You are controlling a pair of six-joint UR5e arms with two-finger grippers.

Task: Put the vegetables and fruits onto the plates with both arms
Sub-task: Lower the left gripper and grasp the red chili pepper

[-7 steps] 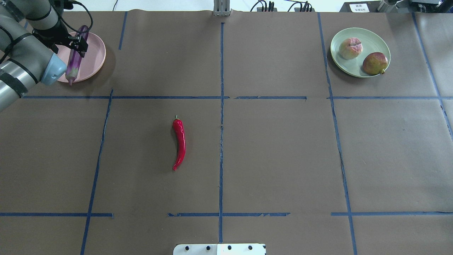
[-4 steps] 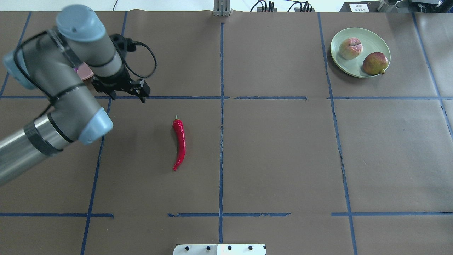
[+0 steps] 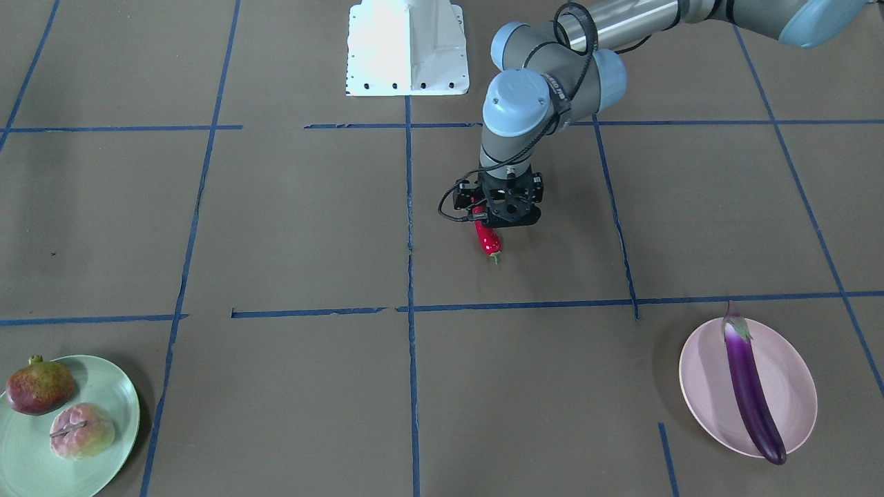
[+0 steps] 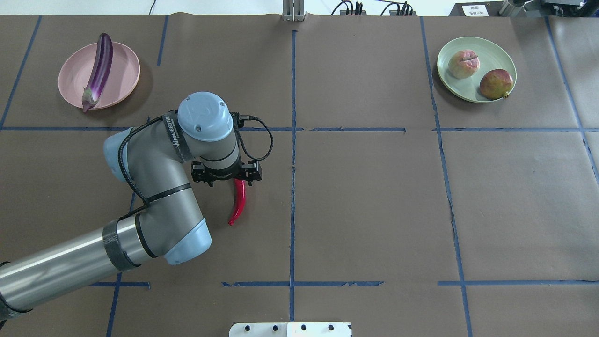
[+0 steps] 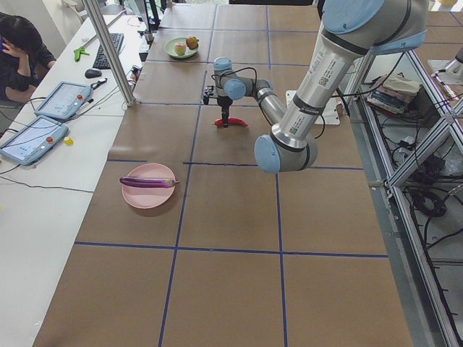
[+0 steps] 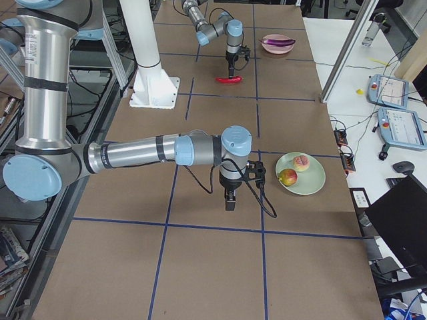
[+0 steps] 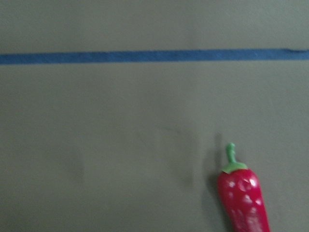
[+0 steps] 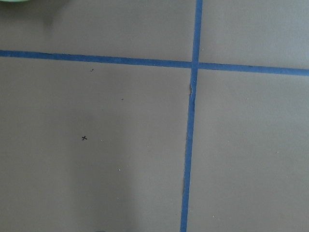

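Since a second ago the left gripper (image 3: 498,209) has let go of the eggplant (image 4: 99,65), left the pink plate (image 4: 125,70) and come over the red chili pepper (image 4: 237,202). It hangs pointing down over the stem half of the chili, which lies on the brown table cover (image 4: 374,196). The green stem pokes out on the operators' side of the jaws, and the pointed tail runs out toward the robot's base. The gripper's black body hides most of the fingers. The jaws stand wide open, but I cannot tell whether they touch the chili.

The right gripper (image 6: 230,200) points down at bare cover, with the mint-green plate (image 4: 492,50) near its jaws. Only the side view shows it, so its jaws cannot be judged.

Counted:
- one eggplant, lying lengthwise on the pink plate, well apart from the left jaws
- one chili
- one peach (image 4: 463,63) and one pomegranate (image 4: 495,84), side by side on the green plate
- two plates
- two grippers
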